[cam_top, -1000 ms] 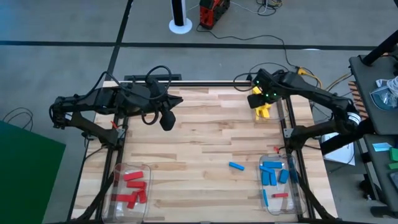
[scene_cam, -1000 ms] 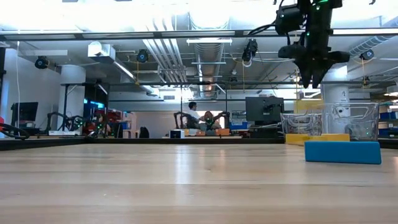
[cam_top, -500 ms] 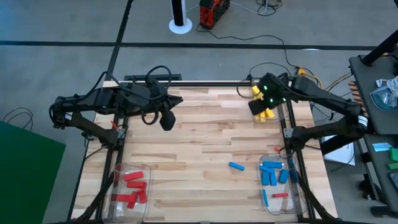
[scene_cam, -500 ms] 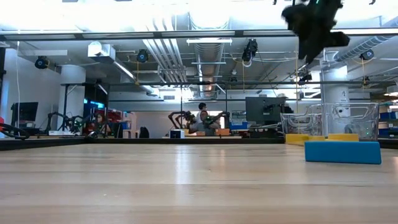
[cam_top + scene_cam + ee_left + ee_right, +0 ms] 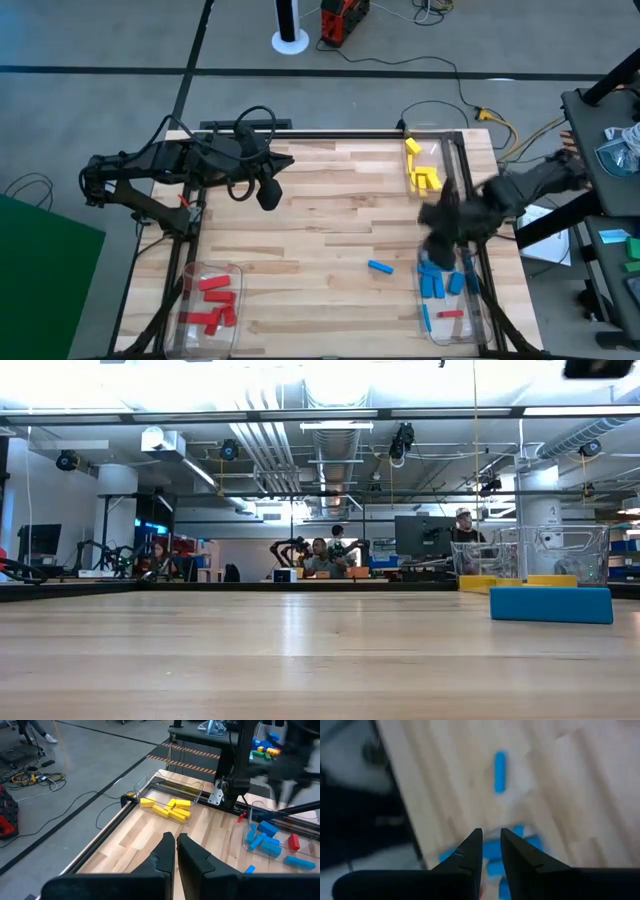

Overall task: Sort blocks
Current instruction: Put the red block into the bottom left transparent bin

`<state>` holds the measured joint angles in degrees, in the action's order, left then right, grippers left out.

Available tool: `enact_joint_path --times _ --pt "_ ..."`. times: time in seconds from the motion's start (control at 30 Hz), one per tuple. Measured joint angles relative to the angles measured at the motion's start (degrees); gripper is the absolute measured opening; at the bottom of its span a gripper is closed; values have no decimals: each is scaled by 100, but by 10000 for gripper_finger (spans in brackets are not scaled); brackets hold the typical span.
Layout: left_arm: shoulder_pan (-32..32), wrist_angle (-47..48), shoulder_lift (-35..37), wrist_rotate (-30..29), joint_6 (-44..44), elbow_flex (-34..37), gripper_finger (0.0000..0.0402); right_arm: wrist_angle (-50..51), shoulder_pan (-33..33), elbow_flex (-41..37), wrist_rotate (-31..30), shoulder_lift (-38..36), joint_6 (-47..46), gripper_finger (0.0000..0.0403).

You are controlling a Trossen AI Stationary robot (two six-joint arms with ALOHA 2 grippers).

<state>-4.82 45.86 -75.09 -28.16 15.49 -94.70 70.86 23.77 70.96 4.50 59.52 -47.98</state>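
Sorting looked nearly done: one loose blue block (image 5: 379,267) lay on the bench (image 5: 320,220), just beside the blue bin (image 5: 444,300). Right hand (image 5: 436,218) hovered near that bin, fingers almost closed, empty; left hand (image 5: 268,194) waited, clenched.

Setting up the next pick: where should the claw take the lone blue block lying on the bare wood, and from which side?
Take the blue block across its two long sides, near its middle, coming straight down from above. It lies flat and slightly angled on the table, with open wood all around, so nothing seems to block the fingers. The right claw is nearest, beside the blue bin.
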Motion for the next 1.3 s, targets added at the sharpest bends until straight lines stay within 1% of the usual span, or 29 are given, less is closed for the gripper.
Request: enact_joint_path --times 0.13,0.23,0.37,0.47,0.63,0.77,0.87,1.03,1.23,1.3 --pt "0 1 0 2 0 0 0 -95 1311 95 -2 408 -335 59" --pt "0 1 0 2 0 0 0 -90 2152 222 -5 847 -673 59" --pt "0 1 0 2 0 0 0 -89 2936 353 0 1458 -1184 60" --pt "0 1 0 2 0 0 0 -115 3362 433 -2 1872 -1494 74" --pt "0 1 0 2 0 0 0 -171 3757 459 0 2372 -1720 121" --pt "0 1 0 2 0 0 0 -268 3915 429 -3 2635 -1381 162" --pt "1 1 0 2 0 0 0 -366 3930 363 -3 2788 -1169 183" --pt "1 3 0 4 0 0 0 -800 3926 136 -155 2937 -1046 195" --pt "2 1 0 4 0 0 0 -1261 3924 -522 -154 2904 -1134 196" --pt "1 1 0 4 0 0 0 -1550 3924 -800 -147 2825 -1256 196"
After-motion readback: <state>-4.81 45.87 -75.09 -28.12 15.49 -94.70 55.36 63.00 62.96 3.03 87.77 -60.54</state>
